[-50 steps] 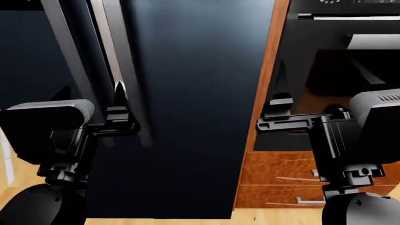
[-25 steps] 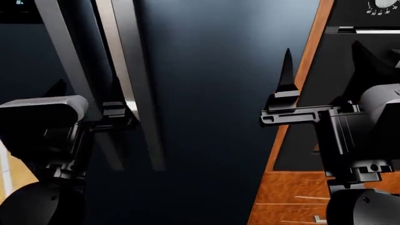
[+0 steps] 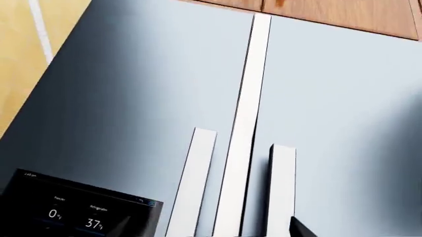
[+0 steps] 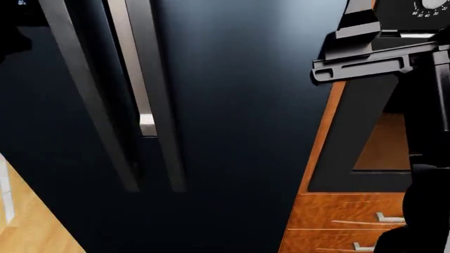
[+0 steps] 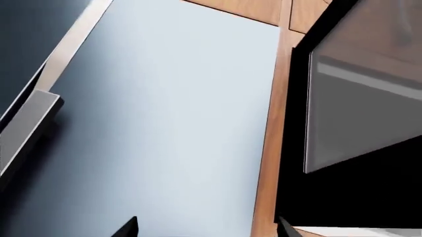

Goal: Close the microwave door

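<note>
The microwave door cannot be made out for certain. A black appliance front (image 5: 349, 98) with a glass window sits in the wood cabinet right of the fridge; I cannot tell whether it is the microwave or whether its door stands open. In the head view a black appliance (image 4: 351, 137) with a dial (image 4: 432, 6) fills the right side. My right gripper (image 5: 205, 229) is open and empty, raised before the seam between fridge and cabinet, and its body shows in the head view (image 4: 365, 55). My left gripper (image 3: 207, 229) is open and empty, facing the fridge handles (image 3: 244, 123).
A tall dark fridge (image 4: 239, 105) with long vertical handles (image 4: 151, 95) fills most of the head view. It has a display panel (image 3: 72, 212). Wood drawers (image 4: 344, 221) lie below the black appliance. Wood floor (image 4: 28, 226) shows at lower left.
Both arms have risen. The left arm has left the head view, and the right gripper has moved up to that view's upper right. Earlier the head view shifted across the fridge.
</note>
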### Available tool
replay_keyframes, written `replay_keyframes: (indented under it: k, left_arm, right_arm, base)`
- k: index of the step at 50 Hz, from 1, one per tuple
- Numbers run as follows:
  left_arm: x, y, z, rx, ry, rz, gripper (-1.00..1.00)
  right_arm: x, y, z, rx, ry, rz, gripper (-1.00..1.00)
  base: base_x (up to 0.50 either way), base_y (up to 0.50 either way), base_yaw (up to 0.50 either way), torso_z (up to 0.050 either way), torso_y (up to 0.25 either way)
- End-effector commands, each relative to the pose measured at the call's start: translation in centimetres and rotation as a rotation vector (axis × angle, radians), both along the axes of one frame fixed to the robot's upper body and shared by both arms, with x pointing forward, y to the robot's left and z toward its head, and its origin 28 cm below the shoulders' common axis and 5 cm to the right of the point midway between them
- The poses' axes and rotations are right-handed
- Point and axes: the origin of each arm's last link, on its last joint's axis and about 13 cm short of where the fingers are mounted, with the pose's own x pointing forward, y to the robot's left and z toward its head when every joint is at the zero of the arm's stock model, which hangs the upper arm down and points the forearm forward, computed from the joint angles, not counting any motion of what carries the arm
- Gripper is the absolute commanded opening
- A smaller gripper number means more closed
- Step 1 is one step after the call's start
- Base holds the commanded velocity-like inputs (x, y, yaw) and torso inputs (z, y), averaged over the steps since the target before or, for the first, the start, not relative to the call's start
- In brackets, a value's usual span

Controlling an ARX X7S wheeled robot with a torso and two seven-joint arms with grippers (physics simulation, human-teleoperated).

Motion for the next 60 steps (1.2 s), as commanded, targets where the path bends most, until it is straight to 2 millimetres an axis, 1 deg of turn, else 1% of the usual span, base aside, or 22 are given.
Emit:
replay_keyframes:
  k: [1, 4, 6, 20, 22, 25, 27, 29, 31, 33, 35, 38, 40, 43, 44, 45, 47, 49, 50, 52, 56, 60]
  left_arm:
    - [-2.4, 0.9, 2.7, -0.033, -0.155, 0.013, 1.0]
    - [-2.8, 1.0, 3.0, -0.04, -0.167, 0.008, 1.0]
    - [-2.9, 1.0, 3.2, -0.045, -0.173, 0.006, 1.0]
    - [-4.0, 1.2, 3.7, -0.065, -0.202, -0.006, 1.0]
    - [-4.0, 1.2, 3.7, -0.065, -0.203, -0.007, 1.0]
    - [-4.1, 1.1, 3.7, -0.066, -0.204, -0.006, 1.0]
    - [-4.1, 1.1, 3.8, -0.067, -0.204, -0.005, 1.0]
    - [-4.2, 1.1, 3.8, -0.067, -0.205, -0.003, 1.0]
    - [-4.2, 1.1, 3.8, -0.069, -0.206, -0.002, 1.0]
    - [-4.2, 1.1, 3.8, -0.069, -0.207, -0.001, 1.0]
    - [-4.3, 1.1, 3.8, -0.069, -0.208, -0.001, 1.0]
    - [-4.3, 1.1, 3.8, -0.069, -0.209, -0.001, 1.0]
    - [-4.3, 1.2, 3.8, -0.069, -0.21, 0.0, 1.0]
    - [-4.3, 1.2, 3.8, -0.069, -0.212, 0.0, 1.0]
    - [-4.3, 1.2, 3.9, -0.069, -0.212, 0.0, 1.0]
    - [-4.3, 1.2, 3.9, -0.069, -0.212, 0.001, 1.0]
    - [-4.3, 1.2, 3.9, -0.07, -0.213, 0.001, 1.0]
    - [-4.3, 1.2, 3.9, -0.071, -0.213, 0.001, 1.0]
    - [-4.3, 1.2, 3.9, -0.071, -0.213, 0.001, 1.0]
    - [-4.3, 1.2, 4.0, -0.072, -0.214, 0.0, 1.0]
    - [-4.4, 1.2, 4.0, -0.073, -0.217, -0.001, 1.0]
    - [-4.4, 1.2, 4.1, -0.074, -0.218, -0.002, 1.0]
  right_arm:
    - [-1.2, 0.2, 3.9, -0.049, -0.134, 0.001, 1.0]
    - [-2.6, 1.1, 6.4, -0.143, -0.148, 0.061, 1.0]
    - [-0.8, -0.1, 2.9, -0.002, -0.152, -0.024, 1.0]
    - [-3.0, 1.2, 7.1, -0.169, -0.2, 0.068, 1.0]
    - [-1.1, 0.1, 3.7, -0.024, -0.208, -0.002, 1.0]
    - [-3.0, 1.2, 7.2, -0.169, -0.201, 0.071, 1.0]
    - [-1.0, 0.1, 3.7, -0.032, -0.207, 0.007, 1.0]
    - [-2.6, 1.2, 6.8, -0.171, -0.199, 0.069, 1.0]
    - [-0.9, 0.3, 3.2, -0.055, -0.204, 0.025, 1.0]
    - [-2.6, 1.2, 6.7, -0.17, -0.199, 0.069, 1.0]
    - [-0.9, 0.2, 3.1, -0.052, -0.206, 0.024, 1.0]
    - [-3.1, 1.0, 7.3, -0.157, -0.194, 0.077, 1.0]
    - [-1.1, 0.1, 3.9, -0.031, -0.2, 0.007, 1.0]
    - [-0.7, 0.4, 2.3, -0.068, -0.15, 0.016, 1.0]
    - [-1.4, 1.4, 4.3, -0.179, -0.139, 0.063, 1.0]
    - [-0.7, 0.4, 2.4, -0.069, -0.153, 0.011, 1.0]
    - [-1.4, 1.4, 4.3, -0.178, -0.145, 0.057, 1.0]
    - [-0.8, 0.5, 2.5, -0.074, -0.153, 0.016, 1.0]
    - [-1.5, 1.6, 4.4, -0.184, -0.143, 0.063, 1.0]
    - [-0.7, 0.6, 2.5, -0.071, -0.151, 0.022, 1.0]
    - [-1.5, 1.5, 4.5, -0.181, -0.14, 0.064, 1.0]
    - [-0.8, 0.4, 2.6, -0.075, -0.141, 0.007, 1.0]
  base:
    - [0.0, 0.0, 0.0, 0.0, 0.0]
    - [0.0, 0.0, 0.0, 0.0, 0.0]
    - [0.0, 0.0, 0.0, 0.0, 0.0]
    - [0.35, 0.01, 0.0, 0.0, 0.0]
    - [0.5, 0.01, 0.0, 0.0, 0.0]
    - [0.5, 0.01, 0.0, 0.0, 0.0]
    - [0.5, 0.01, 0.0, 0.0, 0.0]
    - [0.5, 0.01, 0.0, 0.0, 0.008]
    - [0.5, 0.01, 0.0, 0.0, 0.0]
    - [0.5, 0.01, 0.0, 0.0, 0.0]
    - [0.5, 0.0, 0.0, 0.0, 0.0]
    - [0.5, -0.05, 0.0, 0.0, 0.0]
    - [0.26, -0.42, 0.0, 0.0, 0.0]
    - [0.0, -0.33, 0.0, 0.0, 0.003]
    - [0.0, 0.0, 0.0, 0.0, 0.0]
    - [0.0, 0.0, 0.0, 0.0, 0.0]
    - [0.0, 0.0, 0.0, 0.0, 0.0]
    - [0.0, -0.4, 0.0, 0.0, 0.0]
    - [0.0, -0.5, 0.0, 0.0, 0.0]
    - [0.0, -0.5, 0.0, 0.0, 0.0]
    - [0.0, -0.07, 0.0, 0.0, 0.0]
    - [0.0, 0.0, 0.0, 0.0, 0.0]
